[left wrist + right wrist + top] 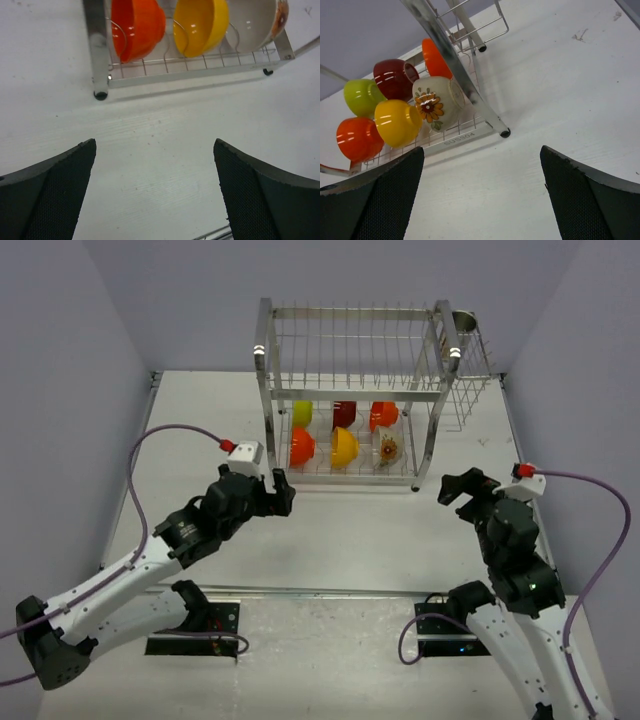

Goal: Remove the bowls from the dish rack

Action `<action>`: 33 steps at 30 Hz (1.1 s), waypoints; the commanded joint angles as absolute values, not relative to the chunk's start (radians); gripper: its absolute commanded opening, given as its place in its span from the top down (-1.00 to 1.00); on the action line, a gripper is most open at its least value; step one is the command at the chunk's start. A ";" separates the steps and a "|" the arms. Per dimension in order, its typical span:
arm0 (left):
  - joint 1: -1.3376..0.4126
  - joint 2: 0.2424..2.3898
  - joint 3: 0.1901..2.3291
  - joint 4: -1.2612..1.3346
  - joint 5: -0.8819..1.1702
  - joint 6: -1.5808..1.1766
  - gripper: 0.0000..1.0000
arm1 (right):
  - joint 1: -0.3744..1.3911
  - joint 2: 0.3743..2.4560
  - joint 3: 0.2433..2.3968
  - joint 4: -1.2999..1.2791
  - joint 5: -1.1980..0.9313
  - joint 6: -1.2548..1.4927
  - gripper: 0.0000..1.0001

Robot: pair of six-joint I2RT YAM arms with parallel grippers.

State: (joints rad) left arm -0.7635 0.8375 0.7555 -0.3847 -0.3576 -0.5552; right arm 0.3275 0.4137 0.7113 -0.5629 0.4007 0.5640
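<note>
Left fingers (50, 200) and right fingers (370, 200) spread wide, bowls (344, 447) in dish rack (265, 380) ahead.

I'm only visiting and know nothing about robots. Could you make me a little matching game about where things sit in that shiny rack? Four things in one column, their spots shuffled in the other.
Things
1. yellow bowl
2. lime-green bowl
3. flower-patterned bowl
4. metal cup

Spots in the dish rack, seen from the top camera
A. lower shelf, back row, left end
B. wire side basket, high on the right
C. lower shelf, front row, middle
D. lower shelf, front row, right end

Pairs: 1-C, 2-A, 3-D, 4-B
</note>
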 commanded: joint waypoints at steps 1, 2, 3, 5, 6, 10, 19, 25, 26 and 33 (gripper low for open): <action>-0.862 0.894 0.791 -0.289 -0.426 -0.526 -1.00 | 0.330 0.345 0.692 -0.502 0.377 0.531 -0.98; -0.915 0.917 0.802 -0.272 -0.433 -0.528 -1.00 | 0.330 0.338 0.693 -0.500 0.355 0.526 -0.98; -0.937 0.967 0.808 -0.250 -0.433 -0.529 -1.00 | 0.331 0.331 0.695 -0.500 0.356 0.528 -0.98; -0.994 1.056 0.824 -0.166 -0.399 -0.526 -1.00 | 0.330 0.319 0.698 -0.509 0.391 0.532 -0.98; -1.003 1.086 0.830 -0.096 -0.378 -0.529 -0.96 | 0.330 0.315 0.698 -0.509 0.399 0.532 -0.98; -1.025 1.212 0.854 0.101 -0.284 -0.542 -0.60 | 0.331 0.301 0.693 -0.511 0.410 0.534 -0.92; -1.034 1.440 0.853 0.492 -0.301 -0.456 0.44 | 0.330 0.293 0.687 -0.500 0.388 0.529 -0.89; -1.038 1.561 0.828 0.762 -0.301 -0.382 -1.00 | 0.330 0.259 0.680 -0.511 0.391 0.531 -0.90; -1.039 1.583 0.827 0.809 -0.275 -0.371 -1.00 | 0.330 0.250 0.675 -0.514 0.391 0.532 -0.90; -1.038 1.638 0.716 1.069 -0.251 -0.443 -1.00 | 0.330 0.235 0.676 -0.520 0.379 0.531 -0.90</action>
